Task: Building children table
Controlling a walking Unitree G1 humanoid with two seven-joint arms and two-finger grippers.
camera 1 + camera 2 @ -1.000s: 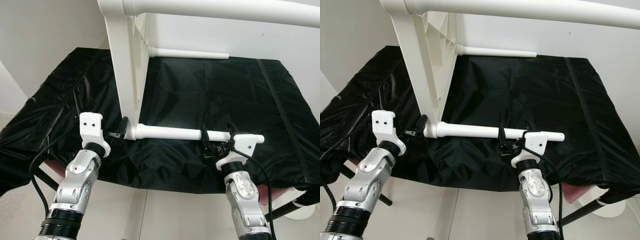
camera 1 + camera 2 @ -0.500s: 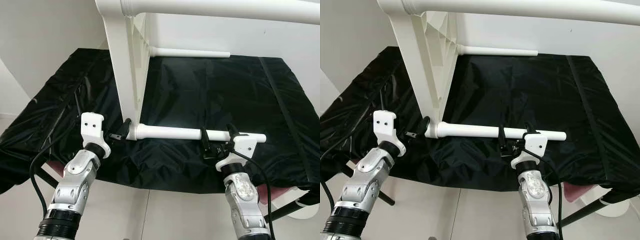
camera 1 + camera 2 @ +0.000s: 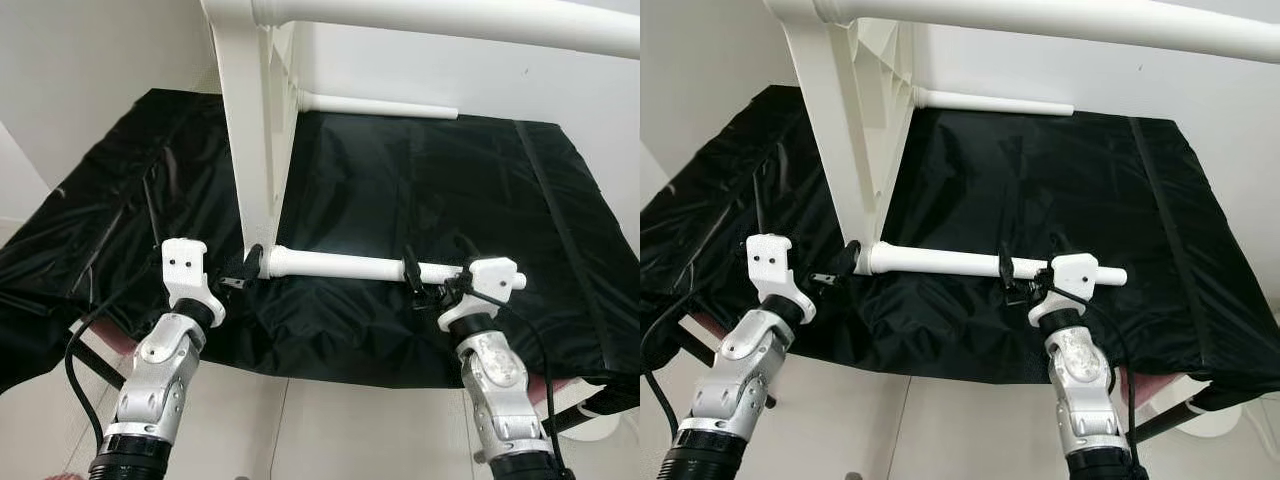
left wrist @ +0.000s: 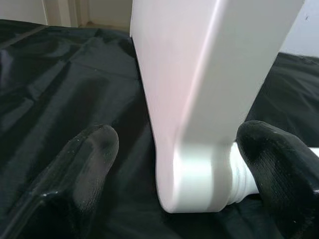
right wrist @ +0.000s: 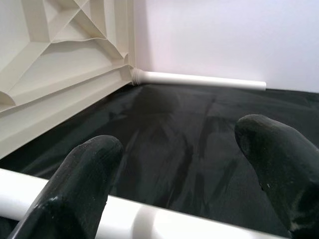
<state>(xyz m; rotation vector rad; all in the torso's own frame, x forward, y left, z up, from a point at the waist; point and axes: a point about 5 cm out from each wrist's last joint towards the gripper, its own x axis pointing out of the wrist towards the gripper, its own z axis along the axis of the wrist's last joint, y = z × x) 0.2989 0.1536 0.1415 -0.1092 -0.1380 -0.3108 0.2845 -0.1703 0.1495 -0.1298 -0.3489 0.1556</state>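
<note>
**Q:** Where is the children's table?

**A:** A white plastic tabletop [image 3: 250, 120] stands on its edge on a bench covered with black sheeting [image 3: 420, 180]. Its ribbed underside faces the robot's right. A near leg [image 3: 350, 265] sticks out sideways from its lower corner, lying low over the sheeting. A far leg [image 3: 380, 105] does the same at the back, and a third leg [image 3: 450, 15] crosses overhead.

**Q:** What are the claws doing?

**A:** The left claw [image 3: 243, 275] sits at the tabletop's lower corner, where the near leg joins. Its fingers [image 4: 84, 164] are spread, one on each side of the corner, and appear not to touch it. The right claw [image 3: 432, 285] is farther along the near leg. Its fingers [image 5: 84, 184] are wide apart above the leg, gripping nothing.
</note>
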